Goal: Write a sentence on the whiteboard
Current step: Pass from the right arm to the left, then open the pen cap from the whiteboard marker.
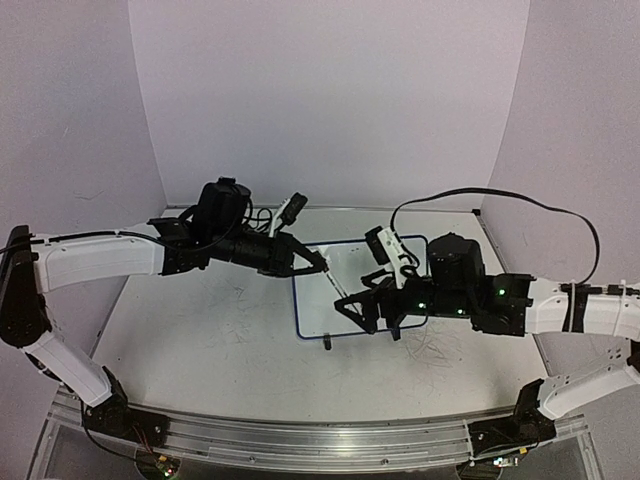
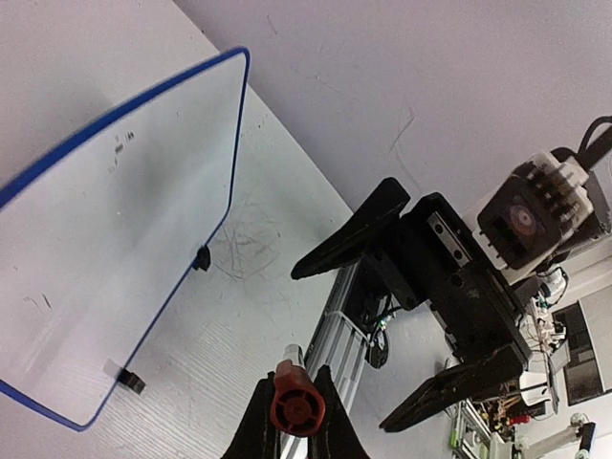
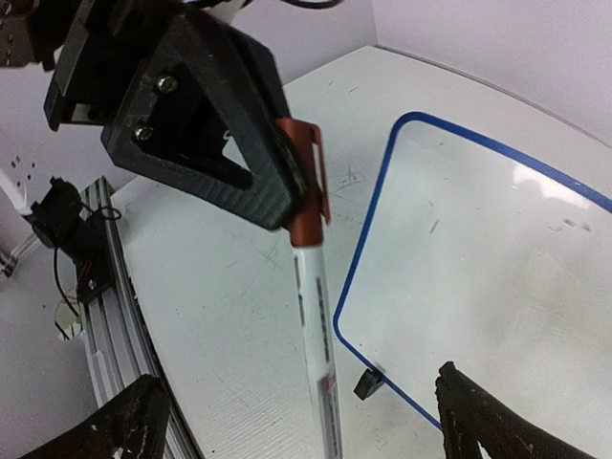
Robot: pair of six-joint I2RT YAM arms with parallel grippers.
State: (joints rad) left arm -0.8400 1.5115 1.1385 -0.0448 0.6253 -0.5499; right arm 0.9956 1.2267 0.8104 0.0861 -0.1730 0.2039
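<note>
So the whiteboard sits on the table roughly in the middle, between the two arms, with its blue frame all around and its two little black feet on the near edge. Its surface is white with just a few tiny dark specks, as far as I can make out.

The left gripper reaches in from the left and is clamped tight on a marker, pinching it right at the red cap. The white barrel angles down and toward the right arm, over the board's left part. I can't tell whether the tip touches the board.

The right gripper hangs over the board's near side with its fingers spread wide. In its wrist view the marker barrel runs down between those fingers, with space on both sides, so it has nothing in its grasp.
</note>
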